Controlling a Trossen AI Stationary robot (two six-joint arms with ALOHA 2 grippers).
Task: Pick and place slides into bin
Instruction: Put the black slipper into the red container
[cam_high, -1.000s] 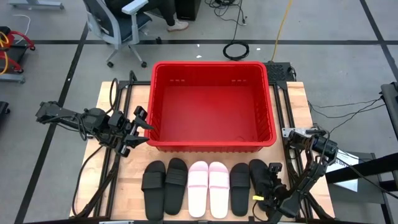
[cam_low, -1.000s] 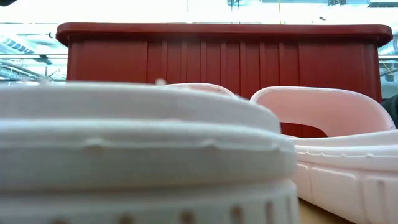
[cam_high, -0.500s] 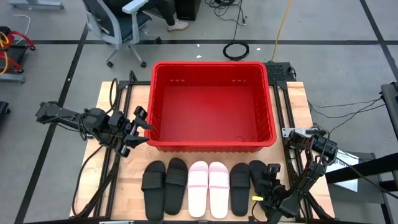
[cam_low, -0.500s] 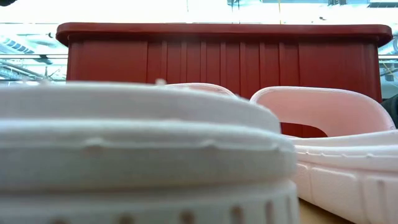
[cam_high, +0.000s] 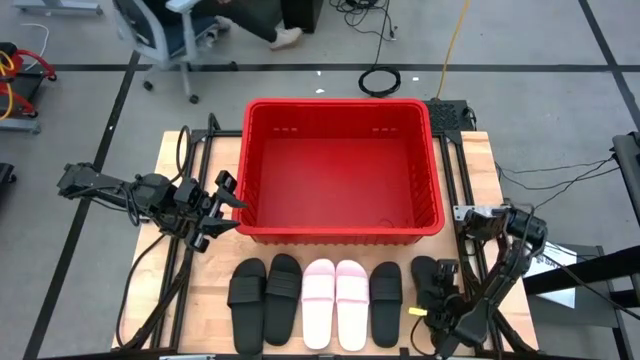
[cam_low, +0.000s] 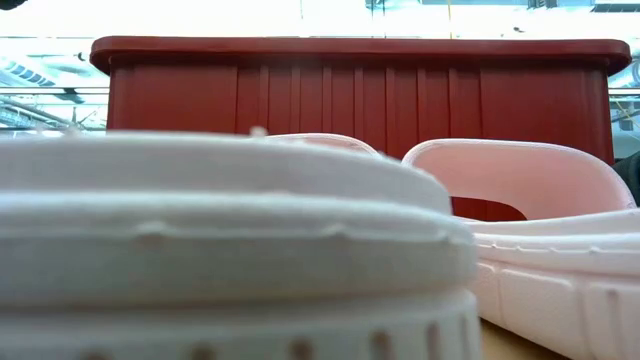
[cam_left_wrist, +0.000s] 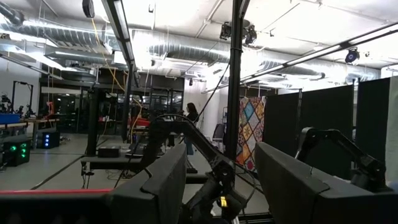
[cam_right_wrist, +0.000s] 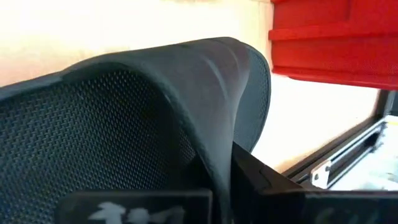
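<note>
Six slides (cam_high: 334, 303) outside bin (cam_high: 343, 235), R gripper (cam_high: 432, 296) on one.

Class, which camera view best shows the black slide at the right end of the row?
The right wrist view: the rightmost black slide fills the picture, its smooth strap clear. The high view shows it mostly covered by the right end effector. The low and left wrist views miss it.

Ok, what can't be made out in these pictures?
Low view: the near pink slide fills the lens, hiding the black slides.
High view: the right gripper covers most of the rightmost black slide.
Right wrist view: that slide's strap blocks the table; the bin is cut off at the edge.
</note>
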